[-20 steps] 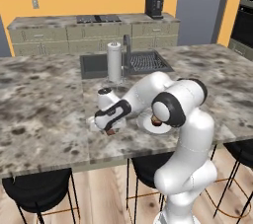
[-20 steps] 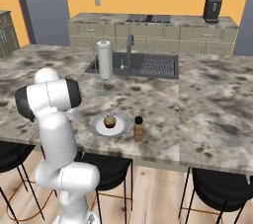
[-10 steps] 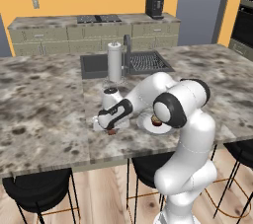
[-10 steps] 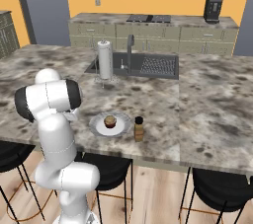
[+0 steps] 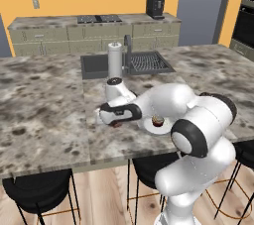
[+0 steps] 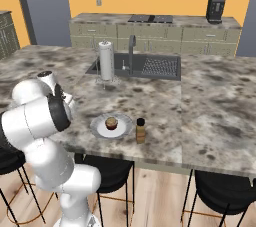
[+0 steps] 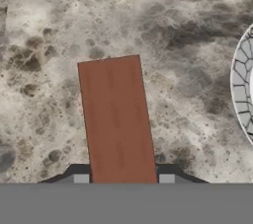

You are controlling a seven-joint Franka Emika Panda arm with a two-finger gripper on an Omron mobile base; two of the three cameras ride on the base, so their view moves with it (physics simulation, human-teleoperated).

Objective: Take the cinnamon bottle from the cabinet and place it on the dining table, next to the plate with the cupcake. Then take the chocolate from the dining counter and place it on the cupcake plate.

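Observation:
The chocolate (image 7: 116, 119) is a flat brown bar held just off the speckled stone counter, and my gripper (image 7: 123, 179) is shut on its near end, one fingertip on each side. From the left base view the gripper (image 5: 115, 122) sits a little above the counter with the dark chocolate (image 5: 118, 124) under it, just left of the plate (image 5: 147, 128) that carries the cupcake (image 5: 158, 120). The patterned plate rim (image 7: 241, 86) shows at the right of the hand view. In the right base view the cinnamon bottle (image 6: 140, 130) stands upright right of the plate (image 6: 97, 127) and cupcake (image 6: 111, 122).
A paper towel roll (image 5: 114, 59) stands by the sink (image 5: 146, 63) with its faucet (image 5: 127, 45), behind the work spot. A coffee machine (image 5: 155, 5) sits on the back counter. Black stools (image 5: 34, 189) line the counter's near edge.
The hand has risen from the counter left of the plate, and its fingers have closed from open onto the chocolate bar. Plate, cupcake and bottle have stayed put.

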